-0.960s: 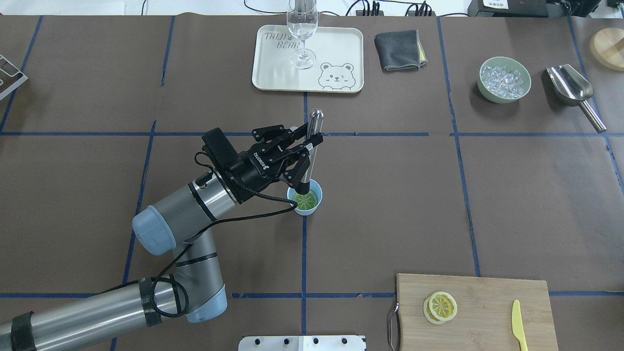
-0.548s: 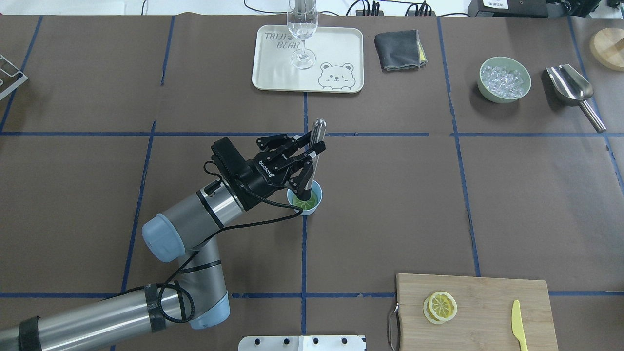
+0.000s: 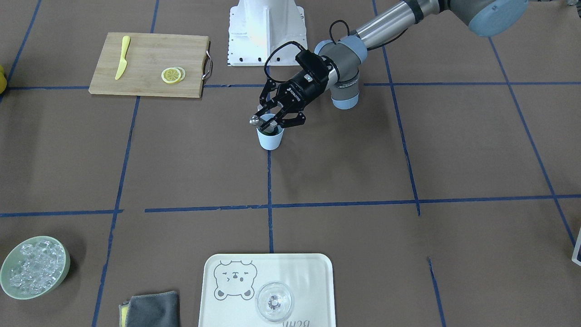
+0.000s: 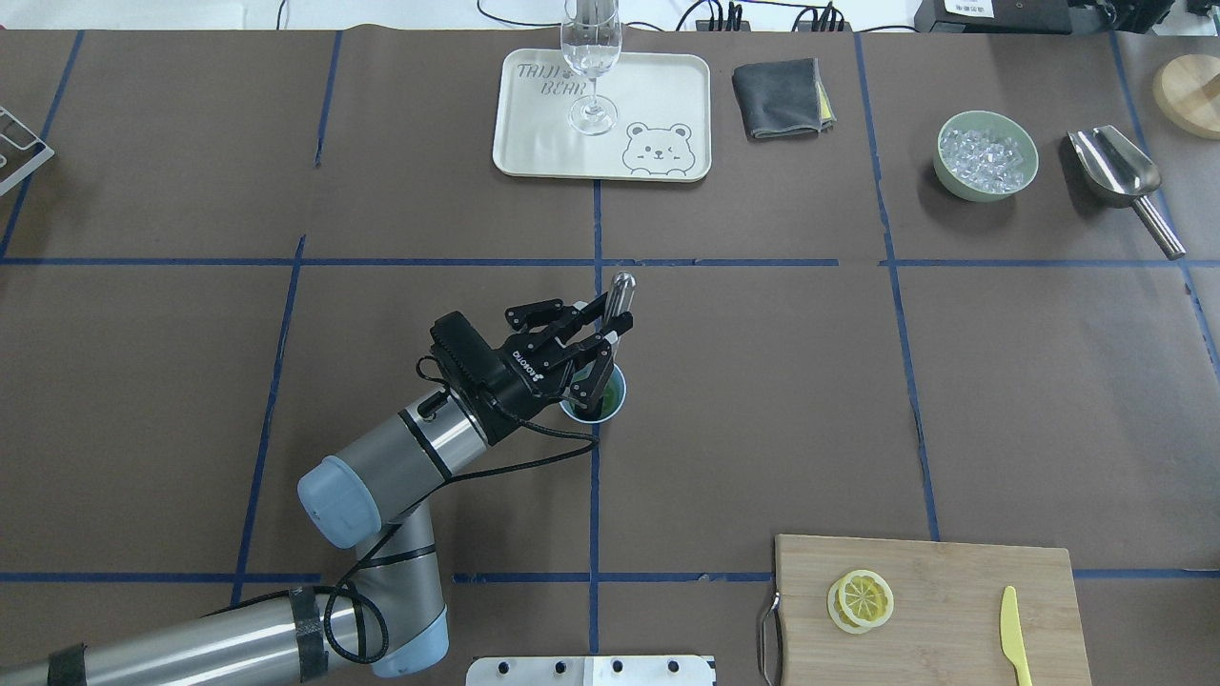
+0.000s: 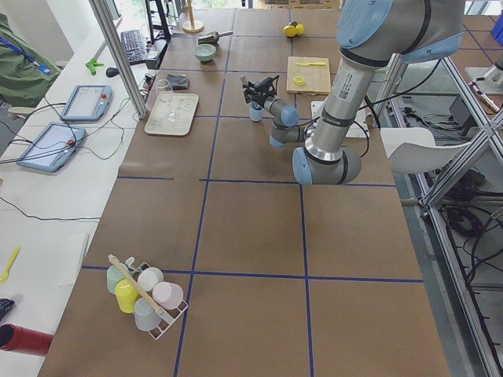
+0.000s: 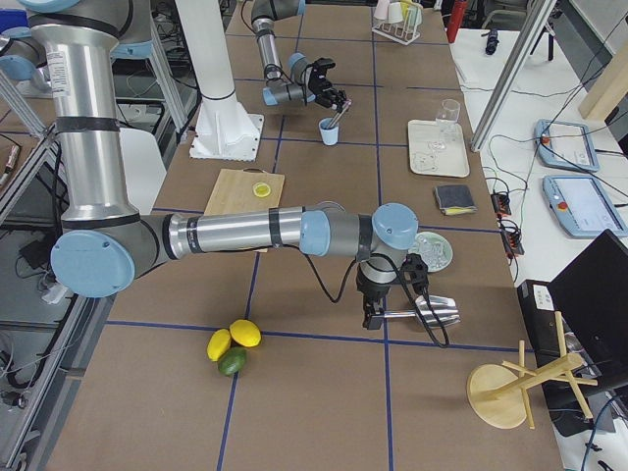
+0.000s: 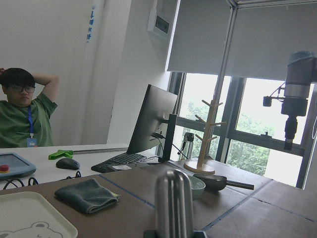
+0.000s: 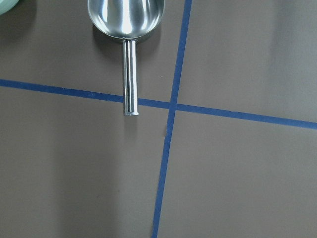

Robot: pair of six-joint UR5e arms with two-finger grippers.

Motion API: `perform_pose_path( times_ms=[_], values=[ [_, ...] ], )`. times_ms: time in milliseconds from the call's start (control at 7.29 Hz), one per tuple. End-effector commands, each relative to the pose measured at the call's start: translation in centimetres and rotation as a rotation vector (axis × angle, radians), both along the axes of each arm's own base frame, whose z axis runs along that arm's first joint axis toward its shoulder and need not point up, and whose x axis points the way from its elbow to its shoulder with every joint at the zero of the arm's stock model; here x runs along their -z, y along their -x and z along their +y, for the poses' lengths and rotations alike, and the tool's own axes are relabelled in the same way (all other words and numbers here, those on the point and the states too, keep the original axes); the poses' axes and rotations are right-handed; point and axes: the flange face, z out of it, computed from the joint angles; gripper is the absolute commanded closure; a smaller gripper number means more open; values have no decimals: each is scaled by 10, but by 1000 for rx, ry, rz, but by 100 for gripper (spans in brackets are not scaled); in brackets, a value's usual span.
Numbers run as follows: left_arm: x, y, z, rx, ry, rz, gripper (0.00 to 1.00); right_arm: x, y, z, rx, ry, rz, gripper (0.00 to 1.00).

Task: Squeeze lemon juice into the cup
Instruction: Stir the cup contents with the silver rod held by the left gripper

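- Left gripper [image 4: 610, 332]: fingers clamped on steel muddler [image 4: 621, 291], tip down in cup [image 3: 270, 141].
- Lemon [image 4: 610, 386] sits inside cup; muddler blocks most of your view.
- Right gripper [image 6: 376, 316] over scoop [image 8: 124, 15]; fingers can't tell.

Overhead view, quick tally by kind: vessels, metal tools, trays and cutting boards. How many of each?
Vessels: 3 (cup, stemmed glass, bowl of ice)
Metal tools: 2 (metal rod, scoop)
Trays and cutting boards: 2 (tray, cutting board)
Total: 7
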Motion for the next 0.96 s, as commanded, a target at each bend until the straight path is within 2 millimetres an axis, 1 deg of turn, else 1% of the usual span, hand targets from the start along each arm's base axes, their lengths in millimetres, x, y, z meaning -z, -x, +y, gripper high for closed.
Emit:
perform_pose_path(
  times_ms=[0,137,411,548,685,823],
  values=[
    [25,15,4,1,-26,55,100,1,0,0,0,-1,0,0],
    [44,28,5,20,-54,83,100,1,0,0,0,-1,0,0],
    [71,58,-6,46,-70,149,100,1,0,0,0,-1,0,0],
    [75,72,-21,68,-67,164,100,0,0,0,0,0,0,0],
    [83,84,-40,94,-47,139,100,0,0,0,0,0,-1,0],
    [104,98,-52,95,9,91,100,0,0,0,0,0,-2,0]
  ],
)
